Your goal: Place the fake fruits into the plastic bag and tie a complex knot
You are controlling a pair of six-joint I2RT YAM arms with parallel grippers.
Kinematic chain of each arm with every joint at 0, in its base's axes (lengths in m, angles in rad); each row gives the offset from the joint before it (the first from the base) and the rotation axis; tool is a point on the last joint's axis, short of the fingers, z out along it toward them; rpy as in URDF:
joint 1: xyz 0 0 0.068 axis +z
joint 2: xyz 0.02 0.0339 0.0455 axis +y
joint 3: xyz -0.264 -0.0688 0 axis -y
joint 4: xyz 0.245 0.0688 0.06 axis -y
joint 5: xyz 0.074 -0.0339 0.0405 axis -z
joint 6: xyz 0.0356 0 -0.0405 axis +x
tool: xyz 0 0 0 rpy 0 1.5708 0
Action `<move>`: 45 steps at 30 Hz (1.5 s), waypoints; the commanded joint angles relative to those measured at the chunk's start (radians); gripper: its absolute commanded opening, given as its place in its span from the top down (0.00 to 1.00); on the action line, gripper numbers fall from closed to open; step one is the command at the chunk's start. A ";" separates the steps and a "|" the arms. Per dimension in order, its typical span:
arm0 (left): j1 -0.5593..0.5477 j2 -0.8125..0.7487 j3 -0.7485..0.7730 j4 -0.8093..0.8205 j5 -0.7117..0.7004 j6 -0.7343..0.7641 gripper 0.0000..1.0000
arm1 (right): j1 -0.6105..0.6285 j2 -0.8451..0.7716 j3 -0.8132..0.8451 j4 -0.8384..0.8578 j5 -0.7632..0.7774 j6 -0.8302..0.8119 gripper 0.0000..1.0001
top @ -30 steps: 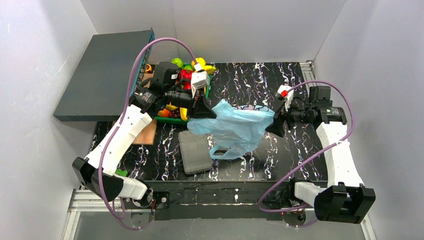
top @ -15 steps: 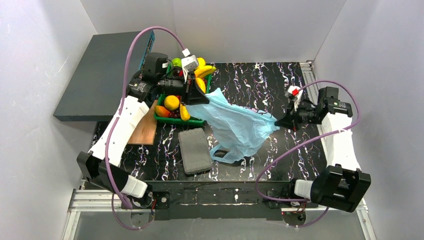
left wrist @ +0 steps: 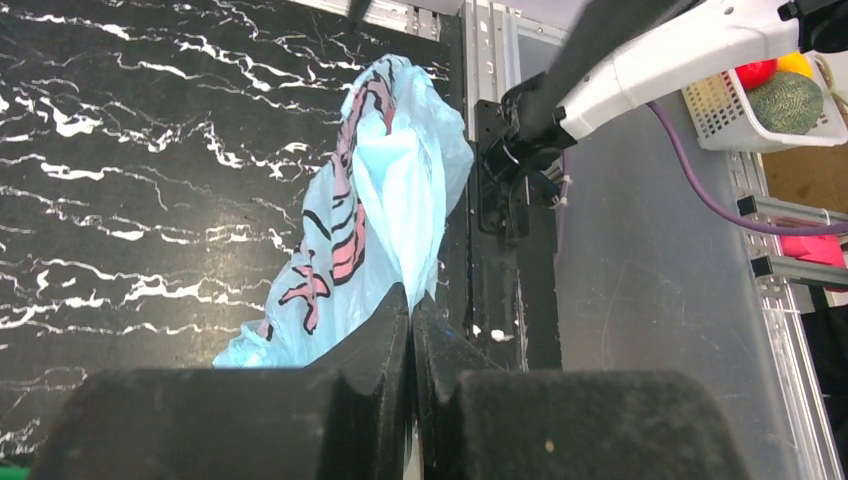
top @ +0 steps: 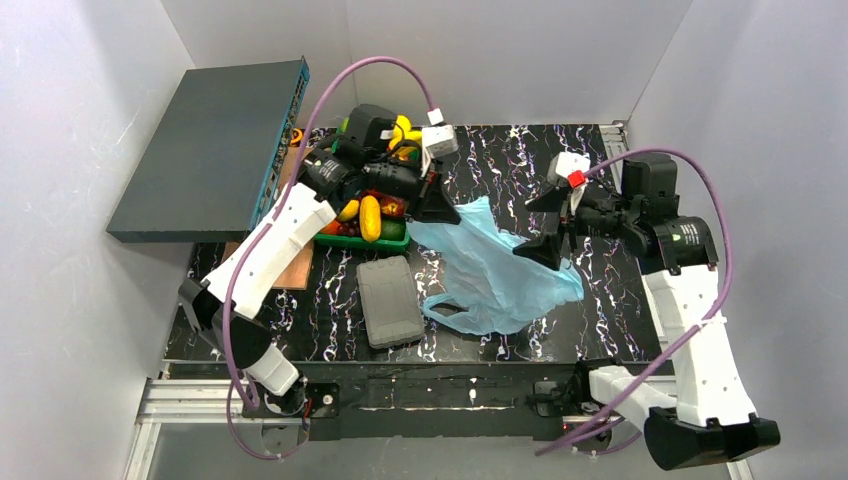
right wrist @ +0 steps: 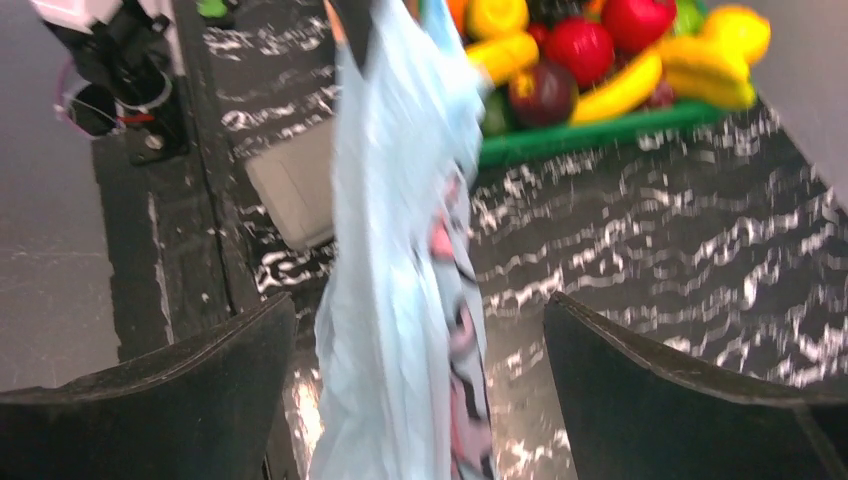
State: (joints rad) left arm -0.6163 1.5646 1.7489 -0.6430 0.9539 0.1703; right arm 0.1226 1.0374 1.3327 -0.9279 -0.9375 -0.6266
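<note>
Top view: a second ago both pincers were on the plastic bag point(top: 497, 275). Now the right pincer point(top: 545, 232) has let go and stands wide open above the bag's right part, and the left pincer point(top: 437, 207) has swung off the tray area to just right of the green tray point(top: 385, 240), pulling the bag's far-left corner with it. The bag has slumped onto the tabletop point(top: 520, 160), mid-right, just beside the grey case point(top: 390, 300). We judge the task is at an early step: the fake fruits point(top: 370, 213) all sit in the tray at the far left, none is in the bag, and there is no knot. The left arm reaches from its near-left base diagonally over the tray with the wrist aimed right. The right arm rises from the near right, elbow high, wrist bent left and down. Left wrist view: the left pincer point(left wrist: 411, 305) is clenched on a fold of the bag point(left wrist: 385, 190), the rest of which trails away across the tabletop toward the right arm point(left wrist: 680, 45). Right wrist view, blurred: the right pincer point(right wrist: 418, 310) is released, fingers far apart, and the bag point(right wrist: 400, 230) hangs as a strip between them. We cannot tell whether it touches either finger. The fruits point(right wrist: 600, 60) are beyond, in the tray point(right wrist: 600, 125). We judge the right pincer needs a fresh grip to open the bag's mouth.
</note>
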 commanded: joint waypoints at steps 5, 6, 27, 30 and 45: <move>-0.085 0.083 0.178 -0.093 -0.061 0.040 1.00 | 0.271 0.103 0.083 0.269 0.097 0.231 0.05; -0.086 0.088 0.193 -0.100 -0.059 0.041 1.00 | 0.279 0.112 0.079 0.273 0.109 0.222 0.12; 0.391 -0.163 -0.133 0.090 0.041 -0.057 0.02 | 0.177 -0.478 -0.644 0.868 0.009 -0.516 0.99; 0.338 -0.197 -0.209 0.021 0.002 0.088 0.02 | 0.195 -0.568 -0.750 0.527 -0.039 -0.851 0.99; -0.192 -0.217 -0.461 -0.110 -0.181 0.622 0.13 | 0.236 -0.766 -0.969 0.211 -0.002 -1.114 0.99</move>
State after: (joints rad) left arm -0.7151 1.3624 1.2949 -0.7410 0.7982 0.6014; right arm 0.3538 0.2745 0.3180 -0.6640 -0.9291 -1.7126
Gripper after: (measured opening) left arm 0.888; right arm 0.023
